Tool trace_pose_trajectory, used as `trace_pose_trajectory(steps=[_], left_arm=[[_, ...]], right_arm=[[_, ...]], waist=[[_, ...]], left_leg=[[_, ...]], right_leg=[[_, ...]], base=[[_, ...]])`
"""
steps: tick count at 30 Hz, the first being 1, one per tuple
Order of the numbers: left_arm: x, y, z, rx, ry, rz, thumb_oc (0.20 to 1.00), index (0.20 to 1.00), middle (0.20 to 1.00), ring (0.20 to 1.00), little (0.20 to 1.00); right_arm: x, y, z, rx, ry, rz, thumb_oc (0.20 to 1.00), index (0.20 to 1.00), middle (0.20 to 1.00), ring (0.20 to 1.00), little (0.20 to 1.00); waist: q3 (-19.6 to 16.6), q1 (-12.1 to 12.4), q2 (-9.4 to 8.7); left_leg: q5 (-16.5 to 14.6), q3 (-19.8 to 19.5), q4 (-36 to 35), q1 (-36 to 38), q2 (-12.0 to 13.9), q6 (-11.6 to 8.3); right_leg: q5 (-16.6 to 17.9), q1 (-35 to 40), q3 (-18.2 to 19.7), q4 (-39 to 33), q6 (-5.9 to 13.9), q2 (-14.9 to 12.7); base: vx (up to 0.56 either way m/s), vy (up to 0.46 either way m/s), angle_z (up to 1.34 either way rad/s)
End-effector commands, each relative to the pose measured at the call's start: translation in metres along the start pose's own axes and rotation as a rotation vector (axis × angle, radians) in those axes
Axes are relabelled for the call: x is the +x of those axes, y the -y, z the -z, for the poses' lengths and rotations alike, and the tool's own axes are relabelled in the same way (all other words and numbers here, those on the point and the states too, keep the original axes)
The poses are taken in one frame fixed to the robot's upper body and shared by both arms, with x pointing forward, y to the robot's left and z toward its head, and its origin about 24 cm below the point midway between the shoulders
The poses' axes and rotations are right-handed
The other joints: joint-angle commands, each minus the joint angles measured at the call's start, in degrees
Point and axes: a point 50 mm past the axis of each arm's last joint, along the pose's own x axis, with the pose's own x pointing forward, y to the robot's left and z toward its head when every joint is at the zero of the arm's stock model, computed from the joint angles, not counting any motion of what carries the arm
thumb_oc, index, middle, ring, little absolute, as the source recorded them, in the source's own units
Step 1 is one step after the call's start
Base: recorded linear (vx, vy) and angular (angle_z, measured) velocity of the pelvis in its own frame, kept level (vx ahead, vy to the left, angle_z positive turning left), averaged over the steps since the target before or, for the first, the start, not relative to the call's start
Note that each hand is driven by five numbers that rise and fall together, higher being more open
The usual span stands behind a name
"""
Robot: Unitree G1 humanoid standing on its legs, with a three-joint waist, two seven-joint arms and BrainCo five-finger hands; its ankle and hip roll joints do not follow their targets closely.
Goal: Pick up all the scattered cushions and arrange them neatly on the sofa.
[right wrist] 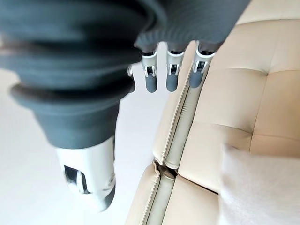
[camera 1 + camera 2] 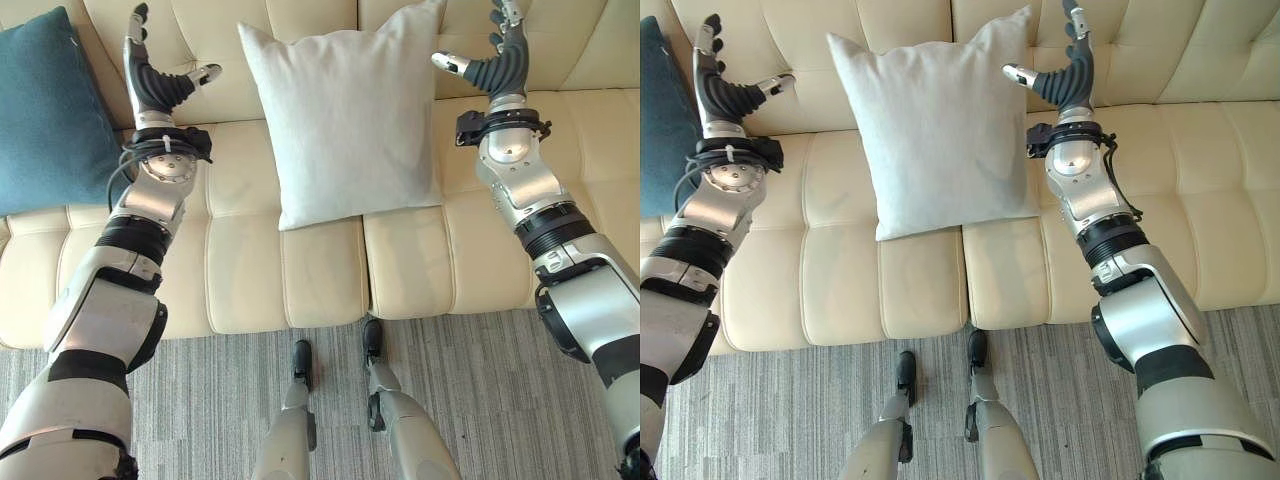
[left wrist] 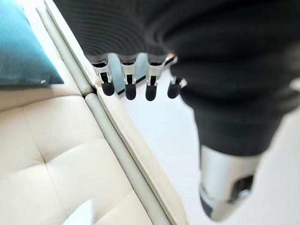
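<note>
**Cream sofa, two cushions up, both robot hands empty**

Cream leather fills most of what I see from the head camera: a tufted sofa [image 2: 260, 270] with a grey striped carpet [image 2: 480, 380] along its front edge.

My left robot hand [image 2: 150, 85] is raised in front of the sofa back, fingers straight and pointing up, thumb spread out toward the middle. It grips nothing. In its wrist view the dark-tipped fingers [image 3: 129, 89] hang in a loose row over the top edge of the sofa back, touching nothing.

My right robot hand [image 2: 500, 60] mirrors it on the other side, fingers extended upward, thumb angled inward, also empty. Its wrist view shows the fingers [image 1: 171, 82] relaxed above the seam of the backrest, with a corner of pale fabric at the frame's lower edge.

Between the two robot hands stands the white cushion [image 2: 345, 120], upright and leaning on the sofa back, its lower edge resting on the seat across the gap between two seat sections. Neither robot hand touches it; the right thumb is near its upper corner.

Further out on my left, the teal cushion [image 2: 45, 110] leans against the backrest at the sofa's end, well apart from the white one.
</note>
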Motion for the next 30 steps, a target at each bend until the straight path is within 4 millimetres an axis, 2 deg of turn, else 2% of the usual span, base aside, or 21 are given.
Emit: trace_pose_trajectory(steps=[1,3,4,5,6,7,8,10,11,12,15,18,19,21,22,23,24,25,27,29,30], left_arm=[[0.003,-0.008,-0.022,-0.114,0.122,-0.02,1.0,1.0,1.0,1.0,1.0],[-0.017,-0.006,-0.009,-0.142,0.118,0.019,1.0,1.0,1.0,1.0,1.0],[-0.048,-0.005,0.011,-0.164,0.093,0.099,1.0,1.0,1.0,1.0,1.0],[-0.066,-0.005,0.023,-0.162,0.071,0.15,1.0,1.0,1.0,1.0,1.0],[-0.091,-0.008,0.038,-0.155,0.026,0.201,1.0,1.0,1.0,1.0,1.0],[-0.153,-0.022,0.079,-0.113,-0.144,0.318,1.0,1.0,1.0,1.0,1.0],[-0.154,-0.022,0.079,-0.112,-0.146,0.319,1.0,1.0,1.0,1.0,1.0],[-0.197,-0.039,0.107,-0.076,-0.308,0.355,1.0,1.0,1.0,1.0,1.0],[-0.197,-0.039,0.107,-0.075,-0.309,0.356,1.0,1.0,1.0,1.0,1.0],[-0.239,-0.053,0.131,-0.048,-0.476,0.39,1.0,1.0,1.0,1.0,1.0],[-0.3,-0.071,0.159,0.023,-0.72,0.455,1.0,1.0,1.0,1.0,1.0],[-0.353,-0.081,0.175,0.089,-0.921,0.524,1.0,1.0,1.0,1.0,1.0],[-0.396,-0.084,0.183,0.143,-1.078,0.587,1.0,1.0,1.0,1.0,1.0],[-0.414,-0.086,0.187,0.16,-1.151,0.583,1.0,1.0,1.0,1.0,1.0],[-0.414,-0.086,0.187,0.16,-1.151,0.583,1.0,1.0,1.0,1.0,1.0],[-0.424,-0.086,0.188,0.165,-1.197,0.586,1.0,1.0,1.0,1.0,1.0],[-0.424,-0.086,0.188,0.165,-1.196,0.586,1.0,1.0,1.0,1.0,1.0],[-0.426,-0.084,0.188,0.161,-1.205,0.569,1.0,1.0,1.0,1.0,1.0],[-0.421,-0.081,0.189,0.154,-1.192,0.556,1.0,1.0,1.0,1.0,1.0],[-0.412,-0.077,0.191,0.158,-1.168,0.561,1.0,1.0,1.0,1.0,1.0],[-0.407,-0.075,0.192,0.162,-1.15,0.562,1.0,1.0,1.0,1.0,1.0]], right_arm=[[0.01,0.024,-0.023,0.09,0.11,0.1,1.0,1.0,1.0,1.0,1.0],[-0.002,0.035,-0.012,0.082,0.108,0.092,1.0,1.0,1.0,1.0,1.0],[-0.025,0.044,0.004,0.044,0.106,0.037,1.0,1.0,1.0,1.0,1.0],[-0.04,0.051,0.017,0.019,0.085,0.006,1.0,1.0,1.0,1.0,1.0],[-0.063,0.059,0.036,-0.017,0.038,-0.037,1.0,1.0,1.0,1.0,1.0],[-0.122,0.074,0.074,-0.074,-0.102,-0.155,1.0,1.0,1.0,1.0,1.0],[-0.123,0.074,0.075,-0.074,-0.105,-0.155,1.0,1.0,1.0,1.0,1.0],[-0.164,0.081,0.094,-0.095,-0.213,-0.226,1.0,1.0,1.0,1.0,1.0],[-0.164,0.081,0.094,-0.095,-0.214,-0.226,1.0,1.0,1.0,1.0,1.0],[-0.199,0.088,0.112,-0.135,-0.323,-0.285,1.0,1.0,1.0,1.0,1.0],[-0.256,0.088,0.139,-0.221,-0.521,-0.427,1.0,1.0,1.0,1.0,1.0],[-0.299,0.086,0.157,-0.27,-0.672,-0.516,1.0,1.0,1.0,1.0,1.0],[-0.336,0.084,0.171,-0.297,-0.809,-0.575,1.0,1.0,1.0,1.0,1.0],[-0.355,0.085,0.178,-0.301,-0.893,-0.576,1.0,1.0,1.0,1.0,1.0],[-0.355,0.085,0.178,-0.301,-0.893,-0.576,1.0,1.0,1.0,1.0,1.0],[-0.368,0.085,0.181,-0.294,-0.944,-0.564,1.0,1.0,1.0,1.0,1.0],[-0.368,0.085,0.181,-0.294,-0.944,-0.564,1.0,1.0,1.0,1.0,1.0],[-0.373,0.08,0.184,-0.291,-0.972,-0.566,1.0,1.0,1.0,1.0,1.0],[-0.372,0.072,0.185,-0.276,-0.967,-0.571,1.0,1.0,1.0,1.0,1.0],[-0.367,0.063,0.186,-0.249,-0.955,-0.562,1.0,1.0,1.0,1.0,1.0],[-0.366,0.06,0.185,-0.236,-0.951,-0.56,1.0,1.0,1.0,1.0,1.0]], waist=[[-1.81,1.34,-0.26],[-1.88,1.47,-0.25],[-1.71,1.48,-0.33],[-1.81,1.42,-0.31],[-2.2,1.34,-0.42],[-2.53,1.15,-0.65],[-2.77,1.12,-0.73],[-2.86,1.0,-0.78],[-2.99,0.97,-0.84],[-3.16,0.83,-1.04],[-4.57,0.41,-1.47],[-5.8,0.21,-1.65],[-7.09,-0.05,-2.01],[-7.47,-0.12,-2.35],[-7.44,-0.1,-2.36],[-7.69,-0.24,-2.74],[-7.63,-0.16,-2.75],[-7.2,-0.24,-3.18],[-6.4,0.07,-3.54],[-4.83,0.36,-3.47],[-4.31,0.48,-3.32]], left_leg=[[-3.33,-0.85,-0.43,3.38,1.36,-2.57],[-3.47,-0.91,-0.43,3.9,1.24,-2.53],[-3.8,-0.78,-0.43,4.83,1.13,-2.3],[-4.01,-0.71,-0.43,5.51,1.07,-2.15],[-4.36,-0.48,-0.43,6.64,1.12,-2.02],[-5.53,0.04,-0.43,9.41,1.16,-1.53],[-5.33,0.01,-0.43,9.18,1.07,-1.5],[-6.04,0.3,-0.43,11.27,1.15,-1.21],[-5.86,0.27,-0.43,11.09,1.06,-1.18],[-6.58,0.42,-0.43,13.36,0.93,-0.87],[-7.2,0.8,-0.43,16.19,0.54,-0.09],[-8.38,1.32,-0.06,19.25,0.32,0.78],[-9.9,2.05,1.04,21.7,-0.27,1.45],[-10.91,2.59,1.76,22.97,-0.75,1.92],[-10.91,2.6,1.76,23.0,-0.74,1.93],[-11.59,3.13,1.93,23.88,-1.36,2.5],[-11.6,3.2,1.91,23.96,-1.36,2.51],[-11.72,3.71,1.64,23.94,-2.13,3.18],[-11.27,4.51,1.54,23.41,-2.85,3.9],[-10.33,4.69,1.96,22.22,-2.36,4.42],[-9.93,4.62,2.55,21.39,-2.13,4.59]], right_leg=[[-10.39,0.57,2.07,7.21,9.23,-3.52],[-10.57,1.46,1.95,7.08,9.15,-3.61],[-10.96,2.55,1.85,7.19,9.03,-3.74],[-11.09,3.27,1.83,7.31,8.96,-3.83],[-11.3,4.41,1.71,7.35,8.95,-3.99],[-11.96,6.88,1.66,7.72,8.91,-4.22],[-11.73,6.75,1.64,7.55,8.93,-4.31],[-12.31,8.9,1.38,7.84,9.02,-4.45],[-12.1,8.81,1.36,7.7,9.04,-4.52],[-12.5,11.38,1.44,7.59,9.11,-4.6],[-12.35,14.6,1.42,6.57,9.33,-4.55],[-12.47,17.51,1.92,5.92,9.56,-4.64],[-12.46,20.01,2.72,5.72,9.84,-5.05],[-12.32,21.28,3.5,5.44,10.14,-5.32],[-12.32,21.31,3.51,5.44,10.14,-5.32],[-11.57,21.54,4.3,5.16,10.62,-5.61],[-11.55,21.59,4.37,5.13,10.64,-5.6],[-9.39,20.27,5.23,5.04,11.86,-6.18],[-7.48,18.17,6.07,6.65,12.98,-6.69],[-8.71,16.18,6.27,11.87,13.64,-6.1],[-10.21,16.24,6.43,14.26,13.31,-5.69]], base=[[0.01,0.023,0.08],[0.02,0.028,0.06],[0.04,0.041,0.04],[0.06,0.045,0.06],[0.11,0.053,0.07],[0.08,0.043,0.08],[0.07,0.042,0.08],[0.04,0.029,0.04],[0.07,0.052,-0.02],[0.06,0.057,-0.03],[0.05,0.072,-0.03],[0.03,0.132,-0.2],[-0.01,0.224,-0.22],[-0.04,0.168,-0.08],[-0.1,0.148,-0.26],[-0.08,0.098,-0.31],[-0.23,0.195,-0.27],[-0.24,0.149,-0.18],[-0.31,0.126,-0.37],[-0.31,0.034,-0.86],[-0.28,0.012,-0.6]])
